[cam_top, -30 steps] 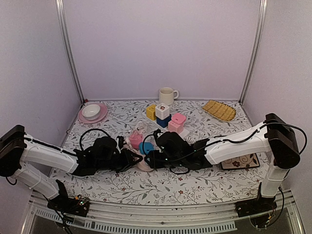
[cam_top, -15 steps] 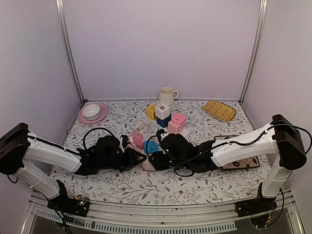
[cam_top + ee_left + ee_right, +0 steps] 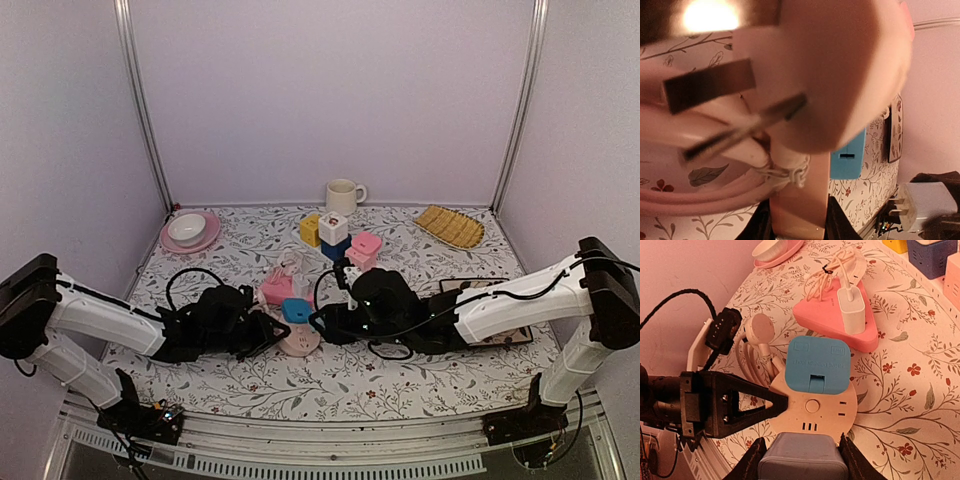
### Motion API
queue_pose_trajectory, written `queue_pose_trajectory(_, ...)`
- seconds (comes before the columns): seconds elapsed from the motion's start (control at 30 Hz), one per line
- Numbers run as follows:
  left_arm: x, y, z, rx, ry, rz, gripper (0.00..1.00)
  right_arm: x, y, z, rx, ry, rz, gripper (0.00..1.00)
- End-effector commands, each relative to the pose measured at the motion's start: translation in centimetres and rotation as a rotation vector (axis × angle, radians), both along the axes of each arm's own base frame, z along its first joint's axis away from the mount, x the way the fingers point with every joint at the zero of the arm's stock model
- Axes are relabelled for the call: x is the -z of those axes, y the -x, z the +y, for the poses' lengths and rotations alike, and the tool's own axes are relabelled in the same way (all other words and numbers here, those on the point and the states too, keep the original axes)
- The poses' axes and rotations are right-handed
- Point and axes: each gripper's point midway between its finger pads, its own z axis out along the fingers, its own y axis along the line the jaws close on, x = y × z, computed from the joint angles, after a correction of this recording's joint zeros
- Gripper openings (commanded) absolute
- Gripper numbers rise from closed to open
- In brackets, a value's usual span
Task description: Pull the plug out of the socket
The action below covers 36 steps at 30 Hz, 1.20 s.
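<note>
A round cream socket (image 3: pixel 812 412) lies on the flowered table, with a blue plug (image 3: pixel 817 362) seated on its far half. My left gripper (image 3: pixel 272 330) is shut on the socket's left edge; the rim (image 3: pixel 800 200) fills its jaws. Its black fingers (image 3: pixel 740 405) show in the right wrist view. My right gripper (image 3: pixel 802 455) is shut on a grey plug (image 3: pixel 802 462) at the socket's near edge. The grey plug (image 3: pixel 925 202) shows bare prongs in the left wrist view, apart from the socket. The socket's own coiled cord and pink plug (image 3: pixel 830 60) blur the left wrist view.
A pink triangular socket (image 3: pixel 870 337) with a white charger (image 3: pixel 851 315) lies just behind. Further back are coloured blocks (image 3: pixel 335 235), a mug (image 3: pixel 343 195), a white bowl on a pink plate (image 3: pixel 188 232) and a yellow tray (image 3: pixel 450 225). A dark mat (image 3: pixel 505 330) lies at the right.
My right gripper has drawn back to the right with the grey plug, away from the socket. My left gripper has shifted slightly right and still holds the socket.
</note>
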Motion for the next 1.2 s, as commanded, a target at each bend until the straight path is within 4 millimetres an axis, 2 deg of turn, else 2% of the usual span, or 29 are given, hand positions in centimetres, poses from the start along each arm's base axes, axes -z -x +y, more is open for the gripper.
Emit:
queue_pose_trajectory(0.0, 1.9, -0.2, 2.4, -0.047, -0.124, -0.001, 0.00, -3.7, 0.9, 2.1, -0.051, -0.095, -0.040, 0.27)
queue_pose_trajectory(0.07, 1.7, -0.3, 2.1, -0.032, -0.117, -0.012, 0.00, -2.6, 0.9, 2.2, -0.038, 0.001, -0.052, 0.27)
queue_pose_trajectory(0.13, 1.4, -0.3, 1.9, -0.017, -0.114, -0.025, 0.00, -1.4, 1.0, 1.4, -0.037, 0.027, -0.021, 0.28)
queue_pose_trajectory(0.3, 0.2, 0.0, 2.7, 0.005, -0.117, -0.080, 0.00, 3.6, 0.8, -4.1, 0.004, 0.077, 0.111, 0.29)
queue_pose_trajectory(0.47, -1.8, 0.3, 2.8, 0.051, -0.101, -0.157, 0.00, 7.3, 3.0, -6.9, -0.011, 0.111, 0.224, 0.31)
queue_pose_trajectory(0.57, -2.9, 0.3, 2.6, 0.072, -0.085, -0.194, 0.00, 8.8, 4.3, -8.2, -0.011, 0.101, 0.287, 0.32)
queue_pose_trajectory(0.67, -3.9, 0.2, 2.2, 0.093, -0.076, -0.228, 0.00, 9.6, 5.1, -9.6, 0.001, 0.100, 0.318, 0.37)
queue_pose_trajectory(0.77, -4.6, 0.2, 1.6, 0.125, -0.069, -0.251, 0.00, 10.1, 5.7, -11.1, 0.022, 0.096, 0.347, 0.47)
queue_pose_trajectory(0.83, -5.0, 0.3, 1.3, 0.140, -0.061, -0.263, 0.00, 10.2, 5.9, -12.1, 0.040, 0.090, 0.358, 0.58)
queue_pose_trajectory(0.87, -5.2, 0.3, 1.1, 0.152, -0.059, -0.270, 0.00, 10.4, 6.1, -13.2, 0.061, 0.086, 0.368, 0.70)
queue_pose_trajectory(0.93, -5.3, 0.3, 0.9, 0.159, -0.056, -0.273, 0.00, 10.2, 6.2, -13.8, 0.072, 0.080, 0.367, 0.78)
queue_pose_trajectory(1.07, -5.4, 0.3, 0.5, 0.173, -0.046, -0.276, 0.00, 10.0, 5.9, -14.8, 0.111, 0.101, 0.354, 0.87)
queue_pose_trajectory(1.17, -5.5, 0.3, 0.1, 0.187, -0.040, -0.276, 0.00, 8.9, 5.2, -15.4, 0.145, 0.098, 0.314, 0.93)
